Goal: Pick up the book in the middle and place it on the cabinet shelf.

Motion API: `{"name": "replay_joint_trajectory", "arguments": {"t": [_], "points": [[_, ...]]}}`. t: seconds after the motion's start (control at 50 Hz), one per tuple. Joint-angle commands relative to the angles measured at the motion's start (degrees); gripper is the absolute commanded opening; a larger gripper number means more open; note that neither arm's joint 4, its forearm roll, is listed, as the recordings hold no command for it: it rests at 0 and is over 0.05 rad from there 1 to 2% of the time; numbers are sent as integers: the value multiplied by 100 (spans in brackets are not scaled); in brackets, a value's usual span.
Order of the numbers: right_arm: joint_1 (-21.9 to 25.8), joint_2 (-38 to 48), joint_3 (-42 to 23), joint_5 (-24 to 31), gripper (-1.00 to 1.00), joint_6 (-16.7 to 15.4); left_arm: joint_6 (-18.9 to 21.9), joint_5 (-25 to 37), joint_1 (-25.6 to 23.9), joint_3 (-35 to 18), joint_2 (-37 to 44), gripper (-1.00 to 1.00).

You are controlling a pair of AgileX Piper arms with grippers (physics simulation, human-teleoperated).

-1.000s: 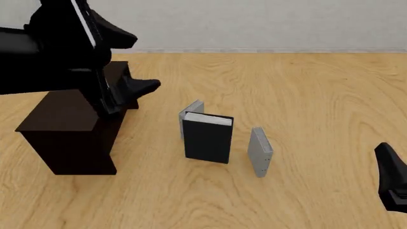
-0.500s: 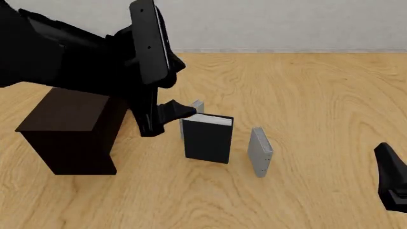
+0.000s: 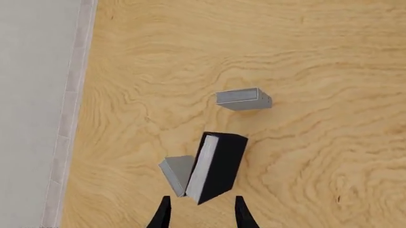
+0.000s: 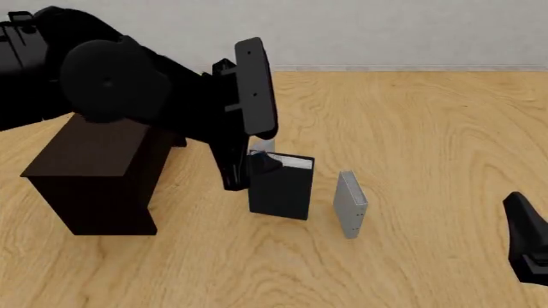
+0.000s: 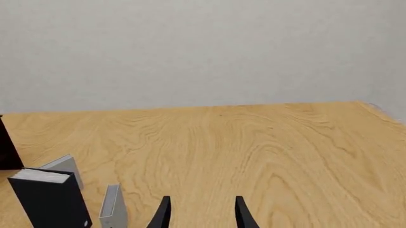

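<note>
The black book [image 4: 283, 191] stands upright in the middle of the table, white page edges on top. It also shows in the left wrist view [image 3: 220, 165] and the right wrist view [image 5: 52, 200]. My left gripper [image 4: 256, 167] hangs just above the book's top left corner. In its wrist view the left gripper [image 3: 201, 216] is open and empty, with the book just ahead of the fingertips. The dark brown cabinet [image 4: 90, 170] stands at the left. My right gripper [image 5: 201, 214] is open and empty, low at the front right [image 4: 529, 247].
A thin light-grey book [image 4: 350, 204] stands right of the black book. A second grey book [image 3: 177, 174] leans behind the black one, mostly hidden by my left arm in the front view. The table's far edge meets a pale wall [image 4: 402, 32].
My left arm has swung right from above the cabinet to over the black book. The books and the right arm have not moved.
</note>
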Motion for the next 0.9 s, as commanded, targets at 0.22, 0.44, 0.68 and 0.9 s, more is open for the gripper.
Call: {"name": "replay_joint_trajectory", "arguments": {"t": [0.22, 0.44, 0.68, 0.9], "points": [[2, 26, 1, -11, 100, 18, 145, -126, 104, 91, 391, 100], [1, 40, 2, -18, 100, 24, 193, -138, 216, -108, 634, 100], [-4, 45, 2, -20, 100, 35, 397, -355, 368, 1, 900, 100], [-9, 75, 4, -35, 100, 52, 444, -407, 381, -47, 1146, 100]]}}
